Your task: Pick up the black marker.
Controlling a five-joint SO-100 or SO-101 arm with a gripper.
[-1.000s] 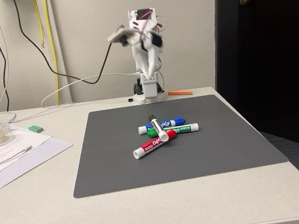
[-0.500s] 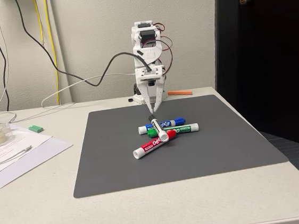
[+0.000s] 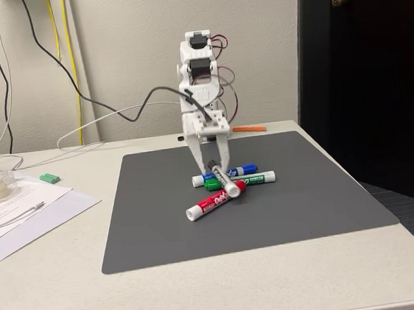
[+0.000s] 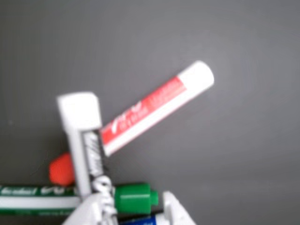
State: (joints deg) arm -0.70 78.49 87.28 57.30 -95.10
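The gripper (image 3: 213, 166) hangs at the centre of the fixed view with its two white fingers spread a moderate way apart, straddling the far, capped end of the black marker (image 3: 224, 181); whether either finger touches it cannot be told. In the wrist view the fingertips (image 4: 93, 208) rise from the bottom edge, one on each side of the black marker (image 4: 85, 140), which runs up the lower left of the frame. That marker lies on top of the pile, crossing the red marker (image 3: 213, 201), the green marker (image 3: 250, 179) and the blue marker (image 3: 240, 169). All four rest on a dark grey mat (image 3: 163, 226) on the bench (image 3: 51, 297). Papers (image 3: 20, 211) lie at the left edge.
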